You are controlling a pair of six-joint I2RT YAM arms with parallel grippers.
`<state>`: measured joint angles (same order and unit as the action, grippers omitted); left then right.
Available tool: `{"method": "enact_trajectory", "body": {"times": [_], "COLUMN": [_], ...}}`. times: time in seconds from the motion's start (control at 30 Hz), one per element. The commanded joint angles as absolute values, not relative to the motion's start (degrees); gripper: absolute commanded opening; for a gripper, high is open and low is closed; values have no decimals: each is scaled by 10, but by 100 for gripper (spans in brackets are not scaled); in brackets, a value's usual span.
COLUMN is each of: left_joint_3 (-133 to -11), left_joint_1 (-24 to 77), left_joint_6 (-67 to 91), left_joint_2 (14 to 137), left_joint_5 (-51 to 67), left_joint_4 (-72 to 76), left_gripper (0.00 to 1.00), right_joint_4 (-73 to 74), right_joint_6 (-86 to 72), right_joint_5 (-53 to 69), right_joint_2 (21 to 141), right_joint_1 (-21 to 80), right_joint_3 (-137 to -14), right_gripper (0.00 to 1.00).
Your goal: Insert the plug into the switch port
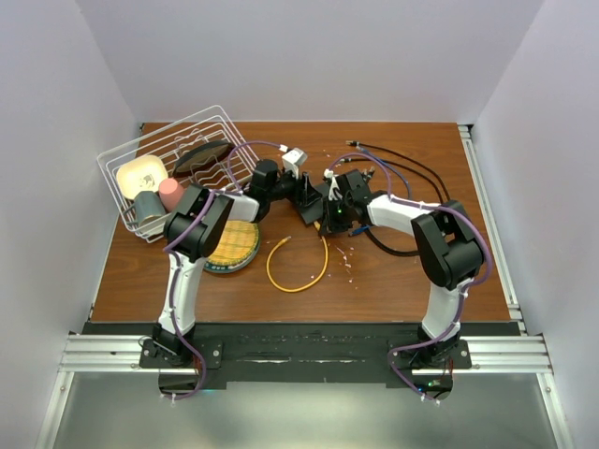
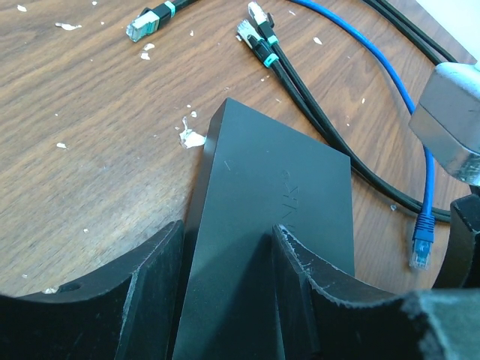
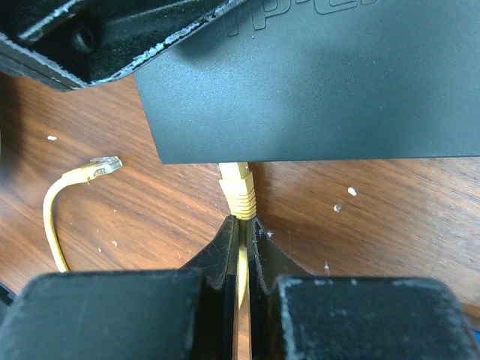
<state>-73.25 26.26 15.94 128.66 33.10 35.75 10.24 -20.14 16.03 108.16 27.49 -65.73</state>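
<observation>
Right wrist: right pincer grips plug.

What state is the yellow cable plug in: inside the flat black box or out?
Cannot tell. The yellow plug, pinched in the right gripper's jaws, meets the flat black box's edge, tip hidden beneath; no port shows.

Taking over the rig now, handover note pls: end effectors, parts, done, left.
Left end effector: closed on the switch, one finger on each side of the box.
Right end effector: shut on the yellow cable just behind the plug.
Parts: the plug meets the switch's near edge. The cable's other end lies loose on the table.
Done: both grasps, plug brought up to the port edge.
Left: the port is hidden under the box, so I cannot tell if the plug is seated. Probably push it home, check, then release.
</observation>
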Motion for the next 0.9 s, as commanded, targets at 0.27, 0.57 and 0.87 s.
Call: {"method": "enact_trajectory", "body": {"times": [0.27, 0.57, 0.87], "left_joint_3": [-686, -678, -652], "left_joint_1": [366, 331, 280], "left_joint_6": [229, 270, 296], "left_joint_2": [1265, 1252, 1220], "left_joint_5": [519, 435, 349], "left_joint_4": [240, 258, 248], "left_gripper": [39, 52, 69], "right_joint_4": [-286, -272, -270], "right_joint_6": [-217, -198, -191], "right_joint_5": [69, 69, 96], "right_joint_2": [1038, 1003, 977], "right_joint_1": [251, 269, 271], "right_joint_3": [-714, -623, -546], "right_gripper": [0, 0, 12]}}
